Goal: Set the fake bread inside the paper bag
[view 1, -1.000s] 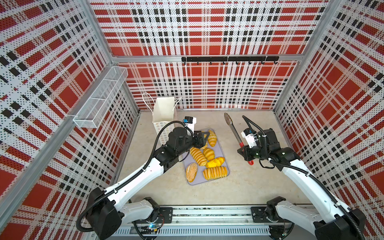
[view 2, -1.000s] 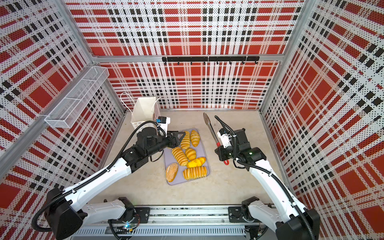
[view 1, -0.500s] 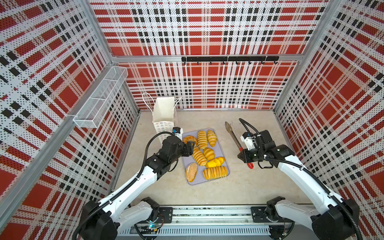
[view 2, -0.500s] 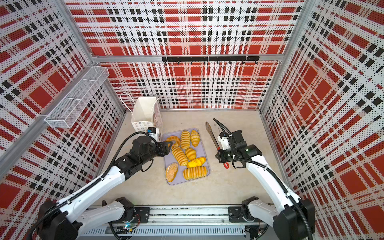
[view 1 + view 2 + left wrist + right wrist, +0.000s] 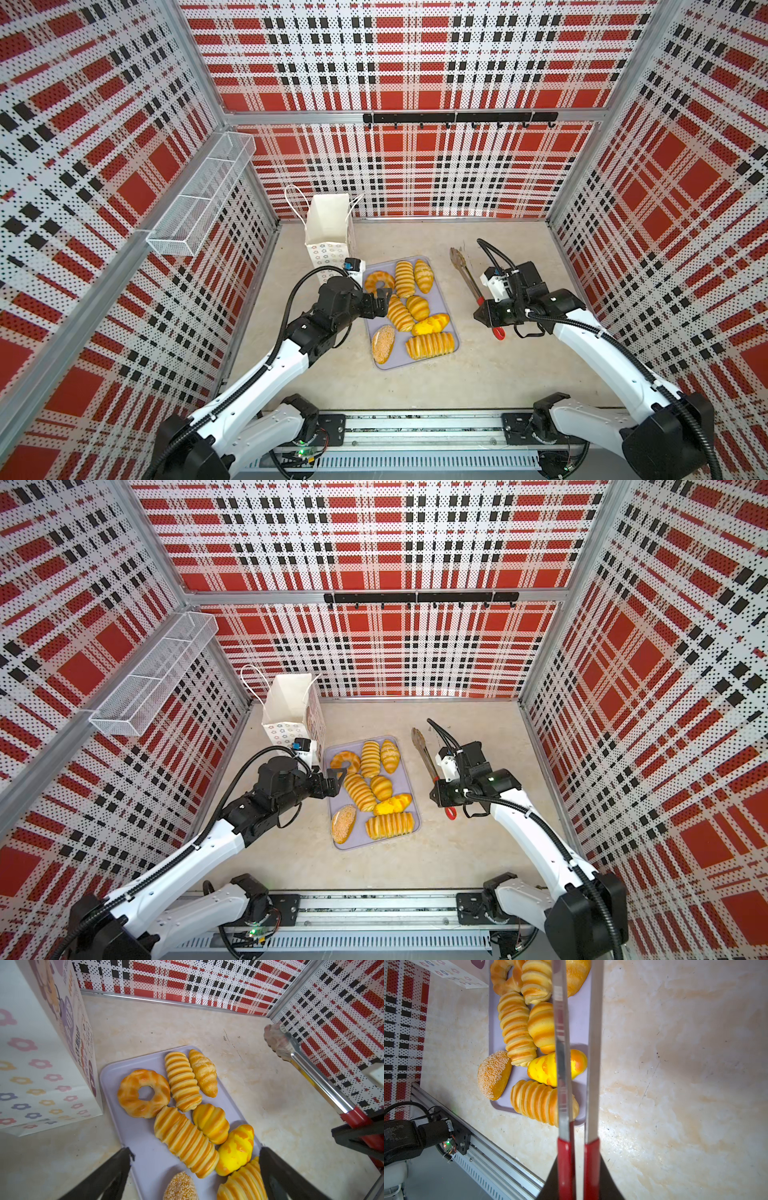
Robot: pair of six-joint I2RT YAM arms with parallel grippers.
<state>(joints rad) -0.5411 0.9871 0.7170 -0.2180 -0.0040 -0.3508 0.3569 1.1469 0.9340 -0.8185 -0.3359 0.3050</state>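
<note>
We judged the task not yet begun in earnest. All eight pieces of the golden-yellow toy fake bread [image 5: 401, 312] lay on the flat lilac plastic tray [image 5: 143, 1142]: a ring, ridged long loaves, scored buns and one brown seeded oval. We counted none anywhere else. The tall white paper bag [image 5: 330, 224] with cord handles stood upright and open-mouthed at the far left of the table, just beside the tray's far corner. Its inside looked bare white in both top views, though we could not see down to its bottom, so we only supposed it empty.

The left gripper [image 5: 382, 302] hung over the tray's left edge near the ring, with its jaws spread wide and nothing between them. The right gripper [image 5: 578, 1167] was clenched on the red handles of the red-handled metal tongs [image 5: 465, 274], whose steel arms lay nearly together and pointed toward the back wall, to the right of the tray and clear of the bread. Every piece was therefore left to carry, eight in all.

The tabletop [image 5: 498, 374] was a pale beige marbled surface with faint scuffs, otherwise bare. Perforated plaid panels [image 5: 415, 62] of red, black and white closed it in on three sides. A white wire-mesh basket [image 5: 199, 199] hung on the left wall and a black hook rail [image 5: 457, 118] ran across the back.
</note>
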